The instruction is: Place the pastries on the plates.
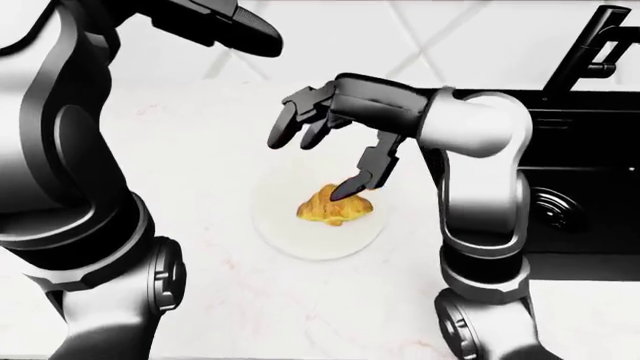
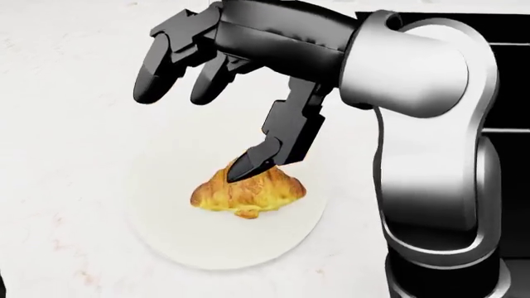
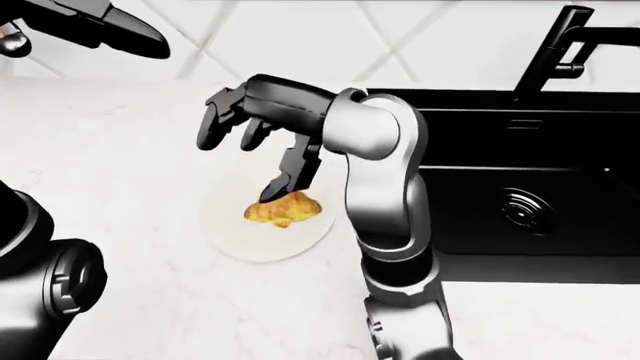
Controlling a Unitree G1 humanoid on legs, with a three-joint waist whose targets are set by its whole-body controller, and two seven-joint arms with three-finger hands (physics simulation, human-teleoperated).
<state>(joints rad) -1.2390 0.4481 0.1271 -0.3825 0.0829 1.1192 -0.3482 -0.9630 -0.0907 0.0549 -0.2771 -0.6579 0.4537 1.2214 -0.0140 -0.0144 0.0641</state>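
A golden croissant (image 2: 248,192) lies on a round white plate (image 2: 223,251) on the white counter, in the middle of the head view. My right hand (image 2: 207,118) hovers just above it with fingers spread open; its thumb tip (image 2: 248,164) touches or nearly touches the croissant's top, and the two other fingers (image 2: 157,77) point down and left. Nothing is gripped. My left hand (image 1: 225,26) is raised at the top left of the left-eye view, away from the plate; its fingers are not clear enough to read.
A black sink (image 3: 520,187) with a drain and a black faucet (image 3: 555,45) lies to the right of the plate. A white tiled wall (image 3: 330,37) runs along the top. My left arm (image 1: 70,187) fills the left side of the left-eye view.
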